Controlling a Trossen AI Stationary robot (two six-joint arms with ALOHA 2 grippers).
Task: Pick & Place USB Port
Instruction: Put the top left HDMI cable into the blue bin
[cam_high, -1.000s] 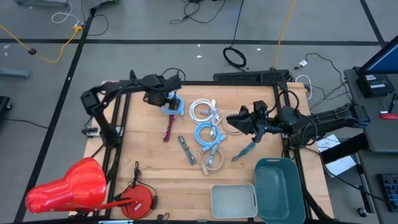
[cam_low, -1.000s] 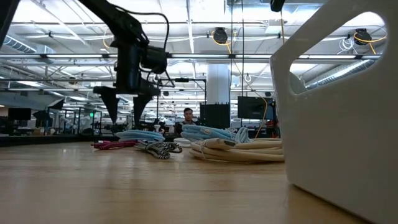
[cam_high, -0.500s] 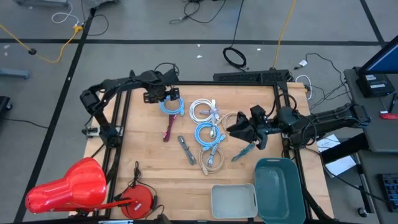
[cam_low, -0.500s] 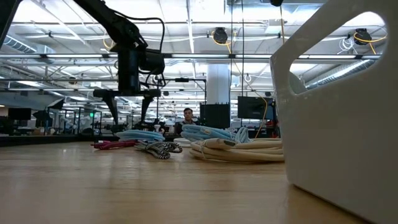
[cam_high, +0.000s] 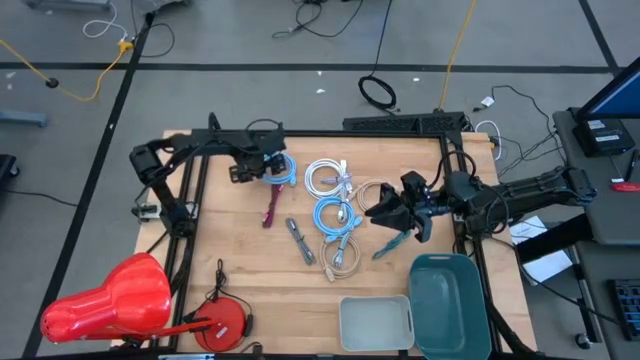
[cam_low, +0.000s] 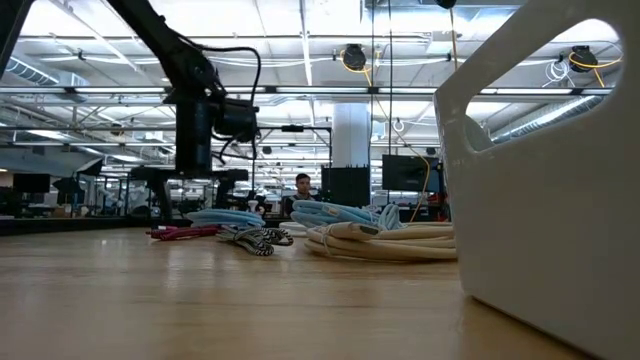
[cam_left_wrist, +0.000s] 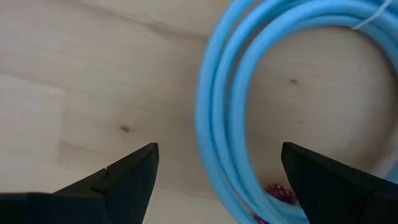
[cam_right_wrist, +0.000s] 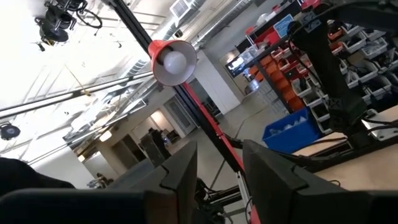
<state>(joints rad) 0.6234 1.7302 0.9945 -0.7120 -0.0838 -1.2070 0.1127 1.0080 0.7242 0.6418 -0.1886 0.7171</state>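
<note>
The left hand (cam_high: 262, 166), fingers spread wide, hovers over the blue cable coil (cam_high: 279, 171) at the far left of the cable pile (cam_high: 335, 215) on the bench (cam_high: 240, 260). The right hand (cam_high: 385, 212), at the pile's right edge, is part open. A teal bin (cam_high: 447, 300) and a white bin (cam_high: 375, 322) sit nearer than the pile.

2 dark jointed arms, black cabling, wedge-shaped black fingers (cam_left_wrist: 124, 177).
</note>
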